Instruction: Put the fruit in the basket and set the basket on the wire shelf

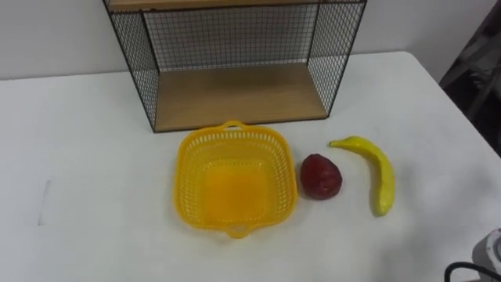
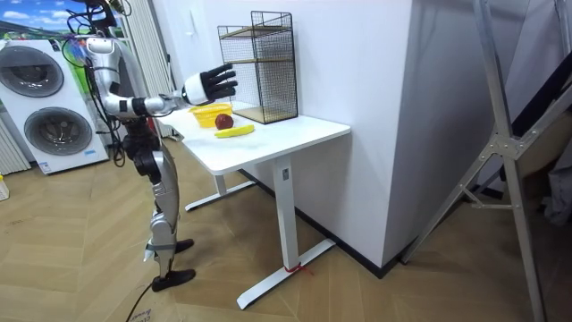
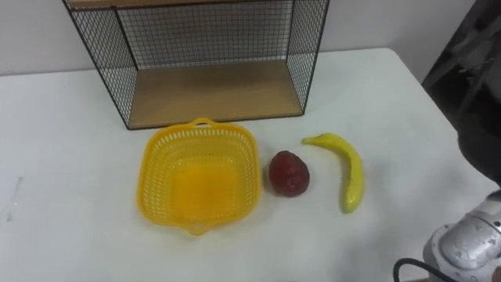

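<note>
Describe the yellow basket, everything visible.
The yellow basket looks like plastic, squarish with rounded corners, latticed walls and small tab handles at the near and far rims. It stands empty, upright on the white table, just before the wire shelf. The red fruit lies close at its right, apparently not touching.

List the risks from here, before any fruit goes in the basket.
1. The red fruit lies close beside the basket; the open right robot hand may shove the basket while grasping it.
2. The banana is long and curved, so it may stick out over the rim.
3. The shelf stands right behind the basket; its wire frame might catch the basket going in.
</note>
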### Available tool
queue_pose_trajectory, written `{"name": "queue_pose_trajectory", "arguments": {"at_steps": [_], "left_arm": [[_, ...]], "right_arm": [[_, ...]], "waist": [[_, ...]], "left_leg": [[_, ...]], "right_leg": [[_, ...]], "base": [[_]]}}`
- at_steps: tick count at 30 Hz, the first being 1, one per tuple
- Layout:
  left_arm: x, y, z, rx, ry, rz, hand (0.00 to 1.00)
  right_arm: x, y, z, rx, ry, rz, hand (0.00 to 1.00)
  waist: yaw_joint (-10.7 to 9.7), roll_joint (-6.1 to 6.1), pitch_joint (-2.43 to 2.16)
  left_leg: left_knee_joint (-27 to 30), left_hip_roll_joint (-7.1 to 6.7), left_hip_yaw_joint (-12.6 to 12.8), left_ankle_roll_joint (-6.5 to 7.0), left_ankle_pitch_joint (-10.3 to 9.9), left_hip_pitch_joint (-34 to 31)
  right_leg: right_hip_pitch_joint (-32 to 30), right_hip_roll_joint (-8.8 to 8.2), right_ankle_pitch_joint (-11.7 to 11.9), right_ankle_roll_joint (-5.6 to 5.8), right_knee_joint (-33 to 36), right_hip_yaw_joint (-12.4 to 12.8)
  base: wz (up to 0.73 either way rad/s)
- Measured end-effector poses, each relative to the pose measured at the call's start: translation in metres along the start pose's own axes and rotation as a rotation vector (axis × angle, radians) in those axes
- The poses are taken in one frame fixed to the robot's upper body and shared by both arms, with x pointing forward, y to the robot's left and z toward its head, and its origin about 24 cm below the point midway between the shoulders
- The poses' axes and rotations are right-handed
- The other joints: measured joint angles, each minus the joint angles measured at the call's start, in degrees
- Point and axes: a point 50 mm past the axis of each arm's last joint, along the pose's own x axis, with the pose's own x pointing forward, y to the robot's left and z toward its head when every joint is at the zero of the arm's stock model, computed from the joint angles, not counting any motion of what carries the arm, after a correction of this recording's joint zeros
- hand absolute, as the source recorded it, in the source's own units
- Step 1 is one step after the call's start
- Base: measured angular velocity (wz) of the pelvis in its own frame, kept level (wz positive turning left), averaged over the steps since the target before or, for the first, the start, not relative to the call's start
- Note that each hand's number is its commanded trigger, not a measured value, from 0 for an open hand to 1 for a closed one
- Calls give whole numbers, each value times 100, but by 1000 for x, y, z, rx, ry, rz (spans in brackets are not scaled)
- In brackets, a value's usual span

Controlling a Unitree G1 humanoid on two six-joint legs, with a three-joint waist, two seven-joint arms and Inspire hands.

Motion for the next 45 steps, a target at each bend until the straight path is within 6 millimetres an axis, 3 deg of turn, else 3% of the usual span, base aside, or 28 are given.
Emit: {"name": "queue_pose_trajectory", "arguments": {"at_steps": [6,11,14,22,30,45], "left_arm": [[0,1,7,13,-34,0,0],[-1,-5,12,61,-66,-43,0],[-1,-7,14,73,-74,-52,0],[-2,-7,12,75,-71,-55,0],[-1,-9,12,82,-61,-61,0],[0,-10,18,92,-78,-65,0]], "right_arm": [[-8,28,4,4,-16,276,0],[-40,53,-9,-16,53,600,0],[-52,61,-13,-41,56,710,0],[-60,67,-13,-44,59,818,0],[-75,77,-20,-66,81,906,0],[-80,79,-24,-92,84,941,0]], "waist": [[139,-42,-5],[126,-39,-5],[129,5,12],[144,113,3],[148,25,-30],[202,4,-19]], "left_leg": [[13,4,0,-2,1,1],[85,-8,-85,0,1,13],[134,-1,-107,-1,-2,-16],[148,9,-111,0,1,-35],[158,9,-107,0,2,-2],[148,8,-109,0,1,-52]], "right_leg": [[11,1,0,0,-5,4],[103,-13,7,10,-8,-74],[106,-6,8,8,0,-89],[103,1,24,-16,14,-91],[105,2,27,-16,14,-90],[53,1,36,-12,2,-94]], "base": [[0],[10],[3],[0],[0],[0]]}}
